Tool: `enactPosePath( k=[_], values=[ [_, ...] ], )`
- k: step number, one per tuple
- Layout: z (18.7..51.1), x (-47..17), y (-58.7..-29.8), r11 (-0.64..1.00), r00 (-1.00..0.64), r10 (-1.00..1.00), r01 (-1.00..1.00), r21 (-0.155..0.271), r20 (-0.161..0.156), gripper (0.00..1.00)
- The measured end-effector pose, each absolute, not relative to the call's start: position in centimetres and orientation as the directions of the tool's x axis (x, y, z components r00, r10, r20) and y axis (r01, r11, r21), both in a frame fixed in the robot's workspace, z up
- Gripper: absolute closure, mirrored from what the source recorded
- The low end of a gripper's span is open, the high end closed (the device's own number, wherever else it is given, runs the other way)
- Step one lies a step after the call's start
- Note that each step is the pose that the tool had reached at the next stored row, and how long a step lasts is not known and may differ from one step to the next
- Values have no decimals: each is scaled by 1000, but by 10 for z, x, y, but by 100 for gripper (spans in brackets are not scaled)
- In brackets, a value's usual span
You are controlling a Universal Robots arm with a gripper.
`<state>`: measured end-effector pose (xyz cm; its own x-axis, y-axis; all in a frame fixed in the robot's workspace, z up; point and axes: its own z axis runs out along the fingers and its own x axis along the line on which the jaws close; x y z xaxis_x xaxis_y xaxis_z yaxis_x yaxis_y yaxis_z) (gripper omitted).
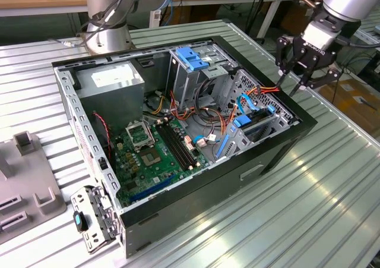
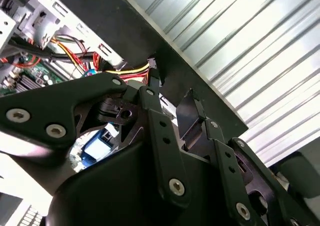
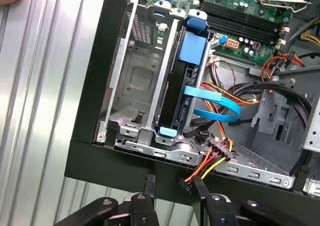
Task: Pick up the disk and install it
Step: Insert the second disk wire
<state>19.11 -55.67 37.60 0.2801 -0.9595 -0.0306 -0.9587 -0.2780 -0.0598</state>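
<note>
Black jaws are hanging open and empty beside the computer case. Inside its cage, the disk is sitting upright.

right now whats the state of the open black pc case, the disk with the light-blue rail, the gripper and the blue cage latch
open black pc case: lying on its side, side panel off, motherboard exposed
disk with the light-blue rail: sitting on edge in the drive bay, blue cable beside it
black gripper: open, holding nothing, above the case edge near the bay
blue cage latch: on top of the metal cage
</note>
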Motion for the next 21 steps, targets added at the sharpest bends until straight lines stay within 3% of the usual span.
enactPosePath(
  k=[7, 21],
  values=[
    [376, 191, -557, -418, 420, -907, -907, -60, -31, 58],
    [376, 191, -557, -450, 452, -891, -891, -60, -31, 58]
  ],
)
